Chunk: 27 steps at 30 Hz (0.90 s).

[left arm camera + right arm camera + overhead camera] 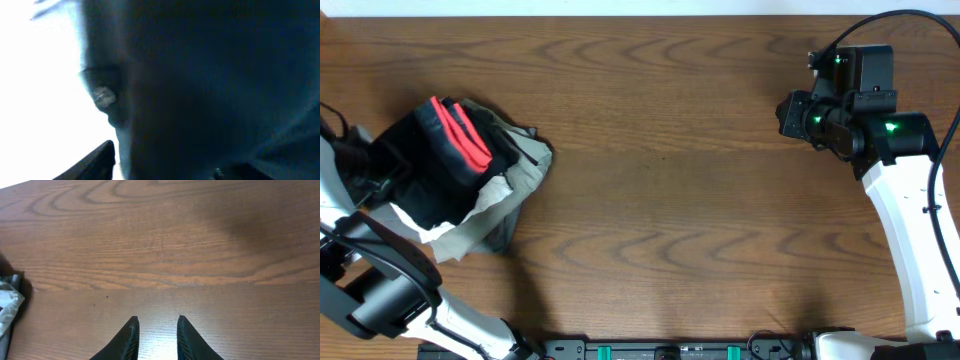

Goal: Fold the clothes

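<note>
Overhead: leggings (445,165) are lying bunched at frame left, red waistband (463,135) uppermost, riding on a heap (510,180) of other garments. Judging them soft, light and limp, so the waistband is looking like the firmest hold. The worktop (680,200) is offering wide room at centre, but the left edge is close.

Left wrist: dark blur is filling the frame, so it is not showing whether the left gripper is clenched.

Right wrist: right gripper (156,337) is hanging parted and empty over bare wood.
</note>
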{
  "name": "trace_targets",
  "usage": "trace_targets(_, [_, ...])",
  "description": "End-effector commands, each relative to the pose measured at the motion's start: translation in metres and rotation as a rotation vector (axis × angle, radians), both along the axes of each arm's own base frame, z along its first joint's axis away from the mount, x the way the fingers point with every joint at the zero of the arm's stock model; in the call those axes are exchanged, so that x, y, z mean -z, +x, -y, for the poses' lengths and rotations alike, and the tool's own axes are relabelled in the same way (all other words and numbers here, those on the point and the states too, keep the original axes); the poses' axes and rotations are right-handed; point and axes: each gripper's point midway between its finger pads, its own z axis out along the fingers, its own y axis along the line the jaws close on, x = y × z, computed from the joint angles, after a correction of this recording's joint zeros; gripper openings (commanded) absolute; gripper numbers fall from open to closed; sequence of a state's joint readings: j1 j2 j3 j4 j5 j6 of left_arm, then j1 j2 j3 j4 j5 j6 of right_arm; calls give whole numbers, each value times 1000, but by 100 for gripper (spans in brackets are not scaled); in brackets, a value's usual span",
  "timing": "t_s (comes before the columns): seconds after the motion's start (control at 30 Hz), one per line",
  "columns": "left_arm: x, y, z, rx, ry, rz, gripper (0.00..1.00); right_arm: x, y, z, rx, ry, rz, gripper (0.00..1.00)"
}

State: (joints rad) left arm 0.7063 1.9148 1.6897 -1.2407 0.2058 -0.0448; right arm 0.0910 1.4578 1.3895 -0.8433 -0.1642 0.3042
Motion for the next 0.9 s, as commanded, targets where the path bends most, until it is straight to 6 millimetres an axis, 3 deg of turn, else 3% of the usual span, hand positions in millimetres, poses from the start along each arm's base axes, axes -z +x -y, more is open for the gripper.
trace_targets(0.0, [-9,-30,-33,-216,122,-86,79,-2,1,-4,0,12,4,25])
trace_targets(0.03, [-15,-33,-37,-241,132,-74,88,-2,1,-4,0,13,5,25])
trace_targets(0.13, [-44,-42,-48,-299,174,-4,98,-2,1,-4,0,13,5,26])
trace_targets(0.3, [-103,-50,-41,-321,216,181,98,-6,6,-4,0,14,30,29])
trace_targets(0.4, [-143,-40,-19,-239,216,356,98,-11,11,-5,0,18,61,31])
trace_targets(0.5, [-190,-22,27,-19,185,594,98,-17,17,-6,-1,22,96,32])
trace_targets(0.67, [-244,-16,114,470,217,855,96,-23,21,-13,-95,-4,146,36])
trace_targets(0.8, [-262,-28,180,826,301,932,99,-36,14,-32,-288,-13,219,43])
trace_targets(0.87, [-265,-38,205,959,345,932,100,-54,3,-42,-377,0,281,48])
